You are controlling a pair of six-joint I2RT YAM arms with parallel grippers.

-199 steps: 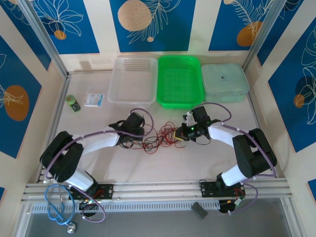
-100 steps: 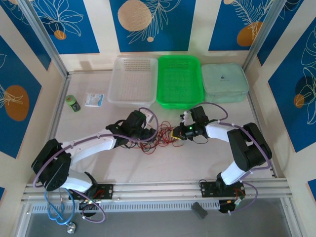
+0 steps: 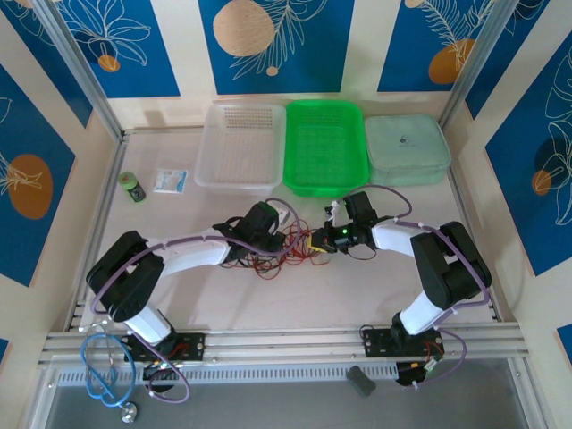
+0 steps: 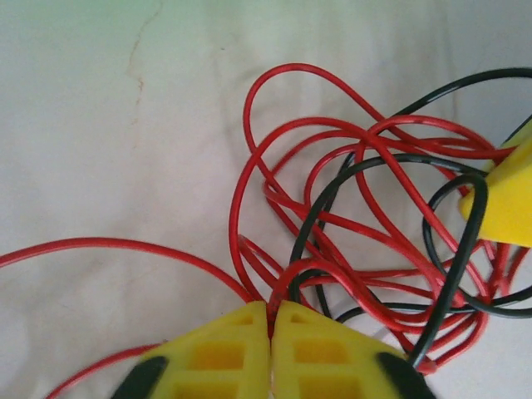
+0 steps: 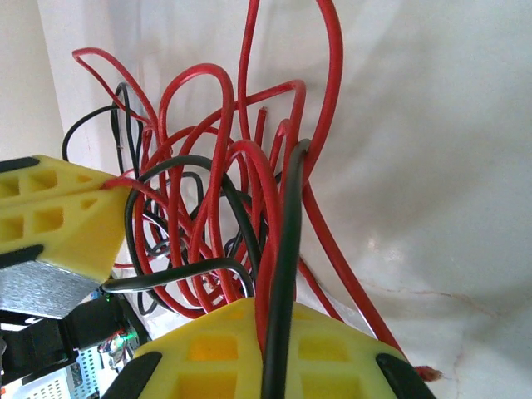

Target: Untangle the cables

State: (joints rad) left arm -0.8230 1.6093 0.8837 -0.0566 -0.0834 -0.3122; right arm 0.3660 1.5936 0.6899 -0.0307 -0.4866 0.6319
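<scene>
On the table (image 3: 357,295), left of centre, the left end effector (image 3: 284,235) sits low at the tangle. Its yellow fingers (image 4: 224,357) are pressed together, and a red strand seems nipped at their tips, though the contact is hard to make out. The cables (image 3: 273,257), loose red and black loops, lie on the table between the two arms, in front of the green tray (image 3: 326,147). Just to their right, the right end effector (image 3: 315,241) is clamped on the cables, with a black strand and red ones running out between its fingers (image 5: 332,357).
</scene>
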